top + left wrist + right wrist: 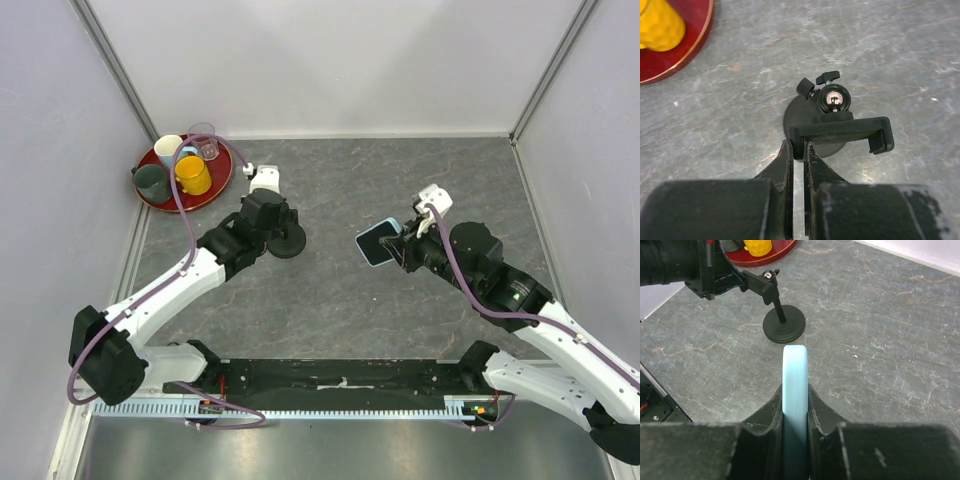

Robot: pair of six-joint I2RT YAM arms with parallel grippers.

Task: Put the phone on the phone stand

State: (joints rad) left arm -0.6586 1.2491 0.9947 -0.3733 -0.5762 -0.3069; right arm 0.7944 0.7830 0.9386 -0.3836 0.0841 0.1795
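Marbling in pale veins runs across the dark grey table (340, 180) under your arms. Plain pale walls (330, 60) close it in on three sides, with metal posts in the far corners. Beyond your left pincer (798, 147) and off to its left, a red tray (222, 185) sits in the table's far corner. It carries a yellow cup (193, 176), a white cup (168, 148), a dark cup (152, 182) and a clear glass (207, 148).

Your left pincer is pressed together on the phone stand (784, 325). Its fingertips nip the left end of the flat black cradle bar (840, 131), which stretches away to the right of the fingers. Just past the tips you see a shiny metal ball joint (834, 98) with a small black knob (827, 77) beside it. Beneath them the round disc base rests on the table. In the right wrist view the stand shows as a ridged black disc with a thin upright stem. The cradle reaches sideways from the top of the stem into the left pincer.

Your right pincer (795, 390) is pinching the phone (377, 243). The phone stands on edge between the fingers, so looking along the pincer you see only its rounded light blue case edge, jutting forward past the fingertips. From above, its black screen shows, framed in blue, and the phone is held clear of the table. The stand lies ahead of this pincer and slightly to its left, well apart from the phone's tip.
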